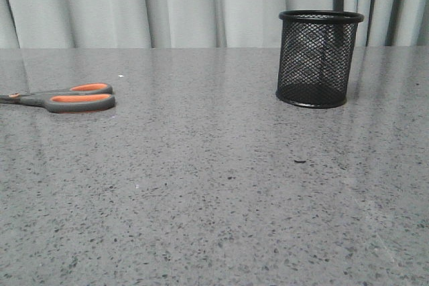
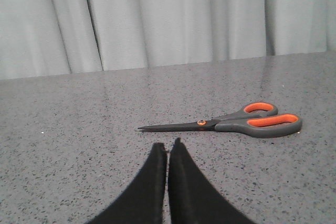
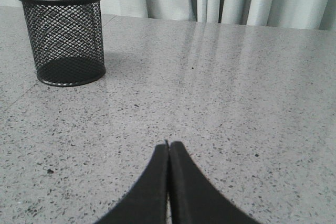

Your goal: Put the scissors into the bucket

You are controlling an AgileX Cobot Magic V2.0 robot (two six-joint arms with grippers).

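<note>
Both grippers, left gripper (image 2: pixel 167 148) and right gripper (image 3: pixel 168 146), have jaws together; the scissors (image 2: pixel 231 123) look light, rigid, slick — grab the handles.

Scissors (image 1: pixel 64 98) flat far left, bucket (image 1: pixel 318 58) upright far right; bare table (image 1: pixel 214 185) between.

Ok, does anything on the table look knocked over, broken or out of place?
Nothing stands out. The black wire-mesh bucket stands upright and looks empty. The grey-and-orange-handled scissors lie flat and closed on the speckled grey table, apart from the bucket. Both the left gripper and right gripper are shut, holding nothing.
</note>
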